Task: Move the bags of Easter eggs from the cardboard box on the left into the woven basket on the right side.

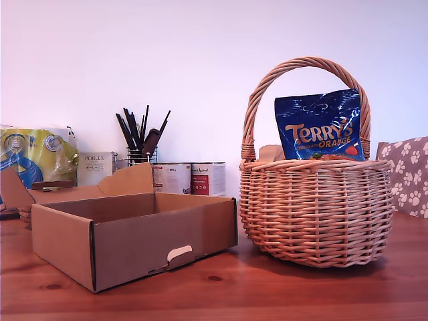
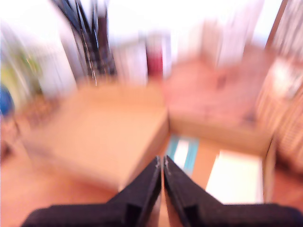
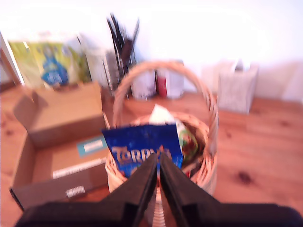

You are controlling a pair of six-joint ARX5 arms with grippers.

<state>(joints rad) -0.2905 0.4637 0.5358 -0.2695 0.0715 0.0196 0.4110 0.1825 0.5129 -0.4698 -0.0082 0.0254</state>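
Wooden table (image 1: 281, 294), white wall behind. Going across the exterior view from its left: yellow-and-blue plastic pack (image 1: 37, 155), utensil holder (image 1: 142, 137), tins (image 1: 190, 178) at the back.

Cardboard box (image 1: 134, 237) sits toward the exterior view's left. Its floor looks bare in the second wrist view, only a teal-and-white label and a separate white rectangle showing; the first wrist view is too blurred to confirm.

Woven basket (image 1: 315, 212) stands just beside it on the exterior view's right. Blue Terry's bag (image 1: 319, 126) is upright in it, leaning on the handle; more bags (image 3: 182, 135) are tucked behind, can't count them.

My first gripper (image 2: 162, 165) is over the box, fingers pressed together, empty. My second gripper (image 3: 158, 163) is above the basket, fingers also closed on nothing.

Judgement: transfer looks done or nearly. Next: check the box for leftovers, otherwise retract both arms.
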